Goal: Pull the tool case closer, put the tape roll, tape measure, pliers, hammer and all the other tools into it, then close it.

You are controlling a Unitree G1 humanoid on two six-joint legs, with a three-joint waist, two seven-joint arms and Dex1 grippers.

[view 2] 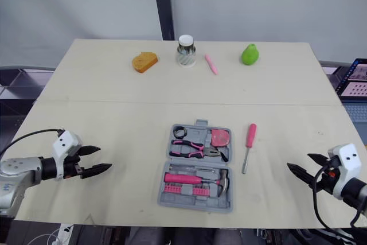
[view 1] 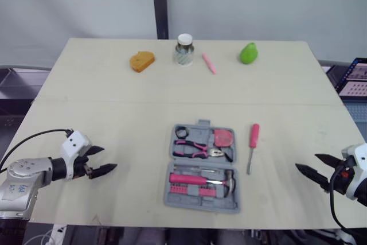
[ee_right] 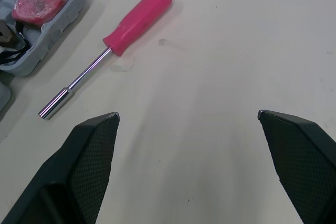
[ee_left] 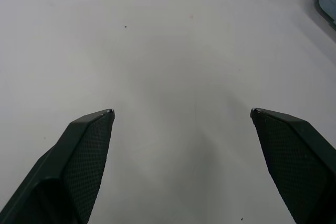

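Right wrist view: grey plastic tool case mostly filled, unclosed; pink-handled screwdriver outside; right gripper spread.

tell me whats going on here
A two-armed robot is packing a tool case. The grey case lies open on the table near the robot, with the tape roll, pliers, tape measure and hammer already inside. A pink screwdriver lies on the table just right of the case, not yet packed. The left claw and right claw are open, out to either side of the case, holding nothing.
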